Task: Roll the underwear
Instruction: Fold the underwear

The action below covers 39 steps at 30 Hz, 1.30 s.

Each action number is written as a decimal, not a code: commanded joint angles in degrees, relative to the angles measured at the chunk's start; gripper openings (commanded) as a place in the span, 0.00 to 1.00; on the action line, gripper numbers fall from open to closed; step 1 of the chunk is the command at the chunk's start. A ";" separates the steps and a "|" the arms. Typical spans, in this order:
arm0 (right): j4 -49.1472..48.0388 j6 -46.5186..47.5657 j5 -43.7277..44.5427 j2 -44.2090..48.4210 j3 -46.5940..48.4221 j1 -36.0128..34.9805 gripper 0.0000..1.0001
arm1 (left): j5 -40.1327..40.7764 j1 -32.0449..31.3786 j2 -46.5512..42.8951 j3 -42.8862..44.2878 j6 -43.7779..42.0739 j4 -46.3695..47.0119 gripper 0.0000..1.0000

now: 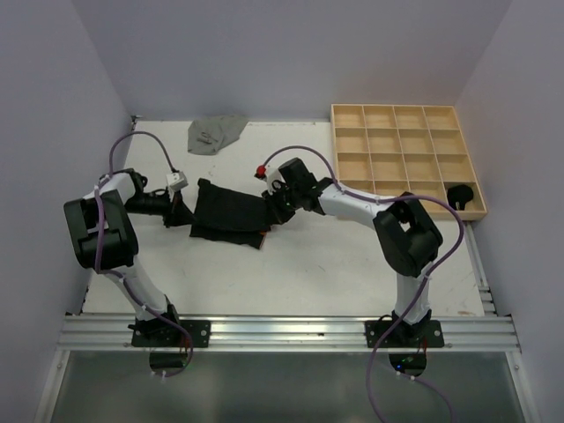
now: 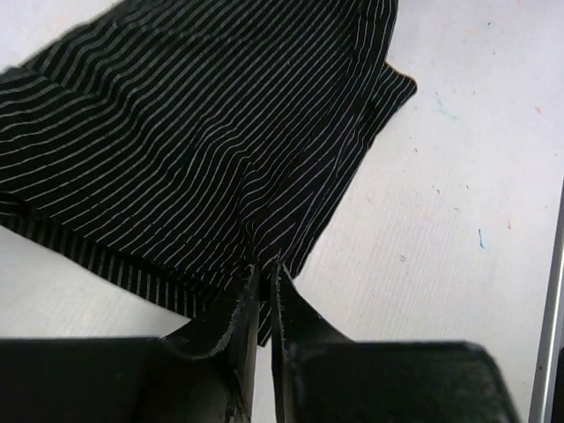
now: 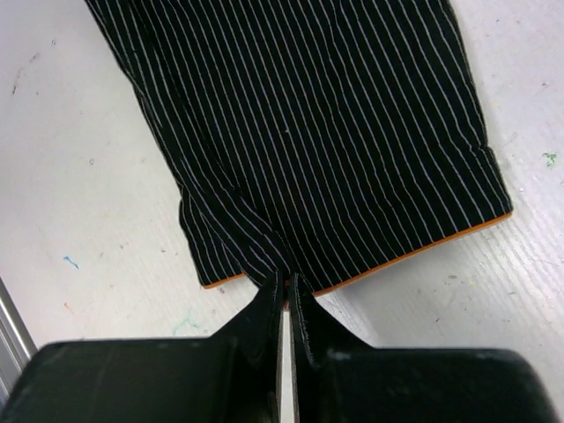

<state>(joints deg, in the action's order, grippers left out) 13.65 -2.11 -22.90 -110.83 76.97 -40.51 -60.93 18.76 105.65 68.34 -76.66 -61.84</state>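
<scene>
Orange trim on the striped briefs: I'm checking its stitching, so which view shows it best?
Right wrist: the orange trim runs clear along the briefs' near edge. Top view gives at most a faint sliver; left wrist shows none.

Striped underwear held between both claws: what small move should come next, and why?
Probably open the left claw and back it off. The striped underwear is partly lifted off the table and folded over itself, drawn out between the left claw, pinching one edge, and the right claw, shut on the orange-trimmed edge opposite. Freeing one end would let a roll start.
</scene>
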 commanded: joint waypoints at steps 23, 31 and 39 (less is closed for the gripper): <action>-12.77 -27.85 15.25 6.51 -9.13 -13.45 0.22 | 4.15 5.05 -7.99 -4.79 0.81 12.71 0.43; -3.64 -26.81 22.01 -3.61 -3.76 -13.46 0.22 | 7.75 4.88 -15.46 -9.71 3.19 19.13 0.46; -0.21 -21.98 21.75 1.40 -9.20 -7.92 0.14 | 10.21 4.36 -19.07 -14.89 -3.23 16.67 0.46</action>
<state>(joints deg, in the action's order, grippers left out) 7.97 -27.16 -4.03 -112.20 69.63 -50.98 -51.16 23.55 88.66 55.33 -76.20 -45.69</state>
